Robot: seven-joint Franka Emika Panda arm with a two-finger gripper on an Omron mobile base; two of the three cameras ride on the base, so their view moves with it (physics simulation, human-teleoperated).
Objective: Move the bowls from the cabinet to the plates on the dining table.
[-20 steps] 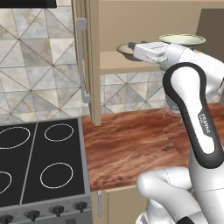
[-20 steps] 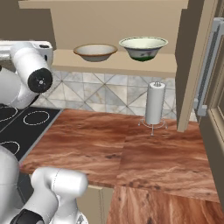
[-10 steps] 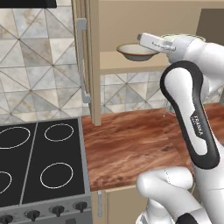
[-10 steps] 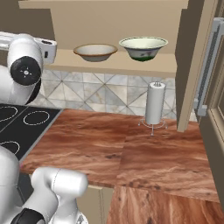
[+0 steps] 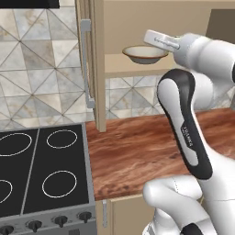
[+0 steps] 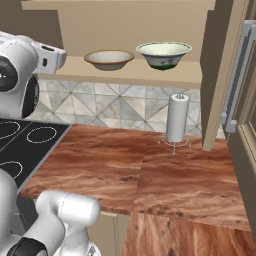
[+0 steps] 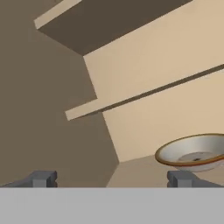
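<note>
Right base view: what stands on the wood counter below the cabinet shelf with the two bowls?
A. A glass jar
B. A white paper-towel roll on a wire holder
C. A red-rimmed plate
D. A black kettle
B: a white paper-towel roll on a wire holder stands upright on the reddish-brown wood counter, below the pale green-white bowl and right of the shallow cream bowl with the tan-brown rim.

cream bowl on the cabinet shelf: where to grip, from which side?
Grip the cream bowl by its tan-brown rim on the open front of the cabinet, one jaw inside and one outside. It is wide, shallow and upright, too broad to span. The green-white bowl sits apart on its other side. The gripper is open.
</note>
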